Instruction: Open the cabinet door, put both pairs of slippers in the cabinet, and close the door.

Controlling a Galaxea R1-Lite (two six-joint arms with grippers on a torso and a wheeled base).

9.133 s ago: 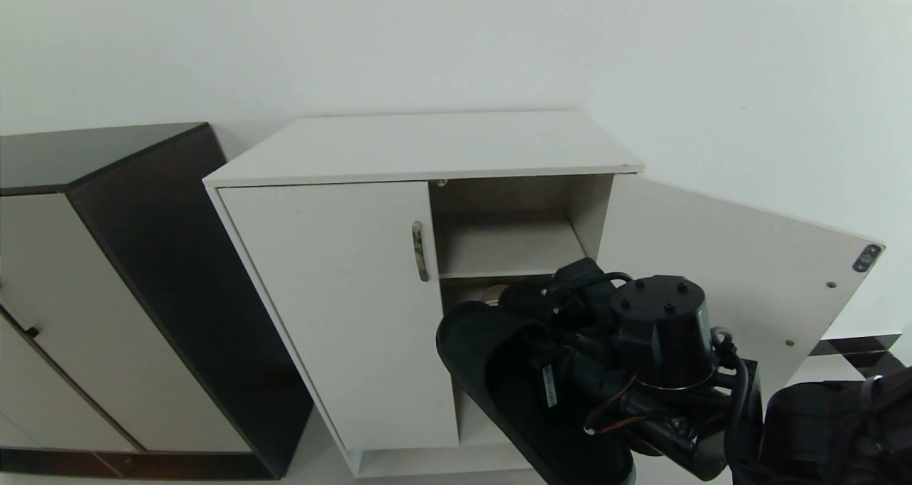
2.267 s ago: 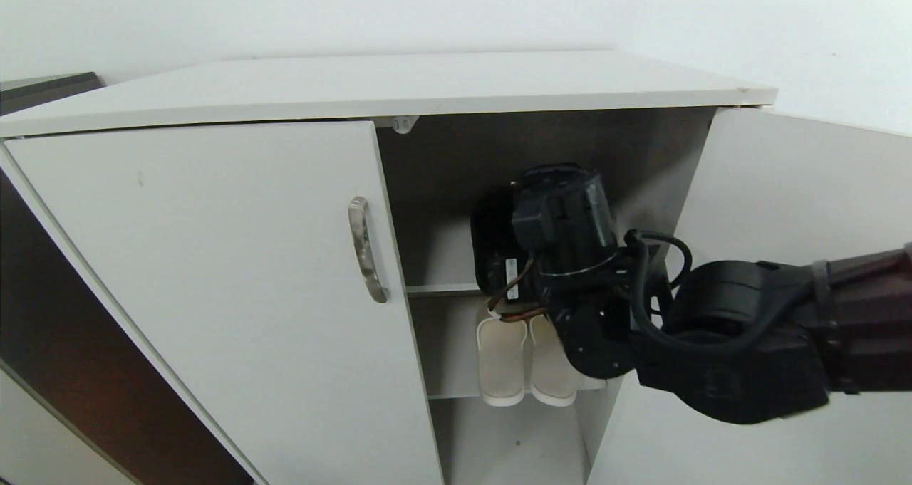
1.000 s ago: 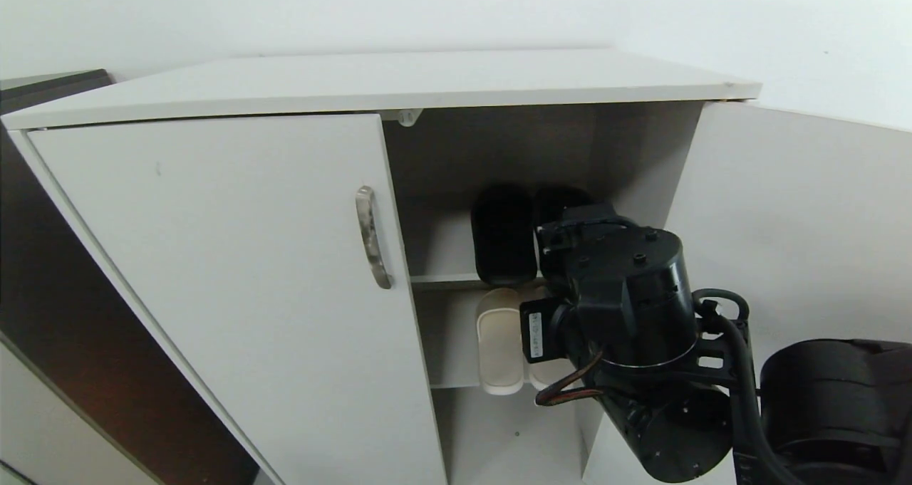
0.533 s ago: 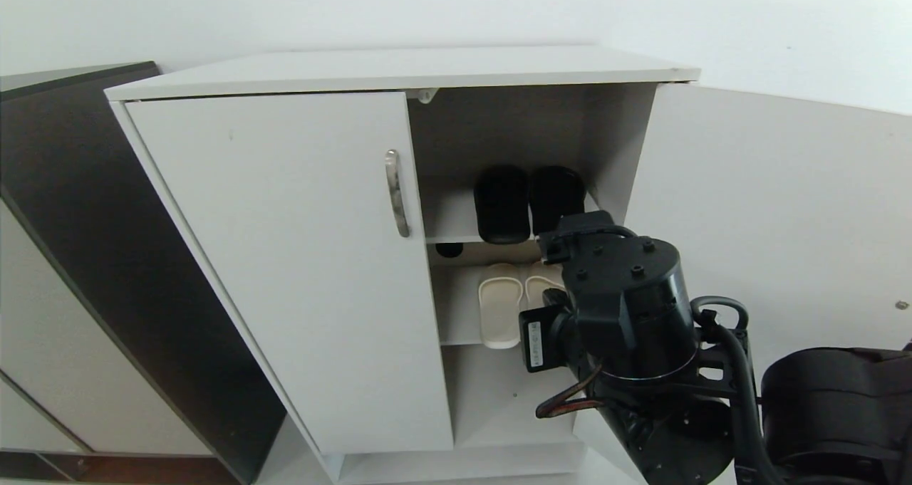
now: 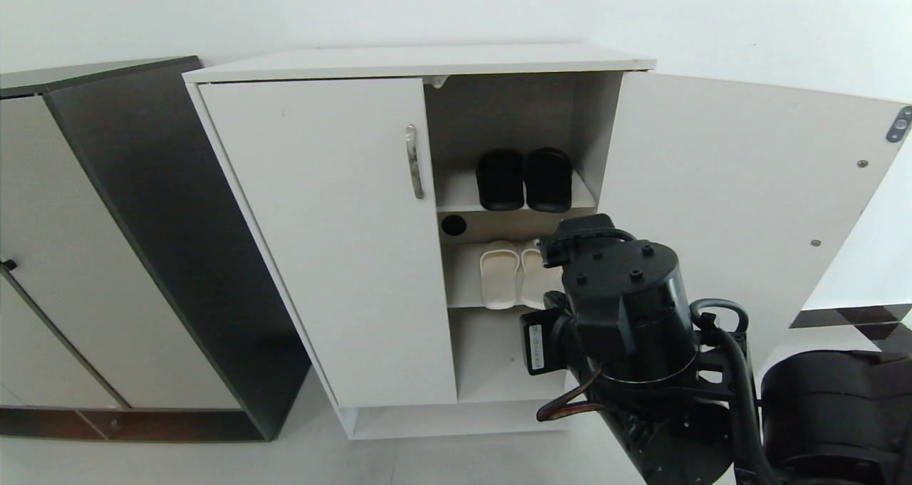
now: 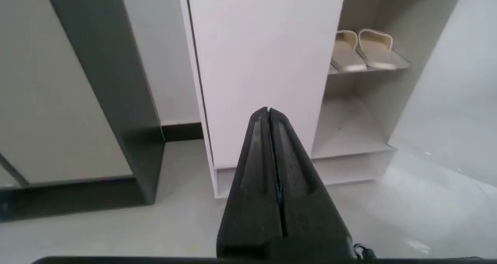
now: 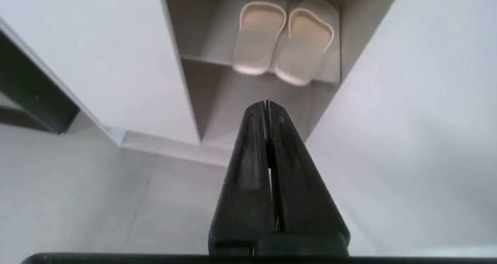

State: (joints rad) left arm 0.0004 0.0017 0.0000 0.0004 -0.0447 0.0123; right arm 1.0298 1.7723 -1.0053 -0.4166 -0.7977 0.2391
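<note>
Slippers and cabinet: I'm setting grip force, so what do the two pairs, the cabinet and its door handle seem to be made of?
Black slippers: probably moulded foam or rubber, matt, thick rounded edges.
Cream slippers: likely the same, smooth one-piece look.
Cabinet: seemingly laminated board, matt white, thin flat panels.
Handle: probably metal, with a silvery sheen.

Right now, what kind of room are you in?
Probably a home entryway, or a mock-up of one: a white shoe cabinet holds black slippers and cream slippers, beside a dark cabinet.

Upper slippers (image 5: 524, 179) on cabinet shelf (image 5: 459, 189), directly above lower slippers (image 5: 499, 278)
</note>
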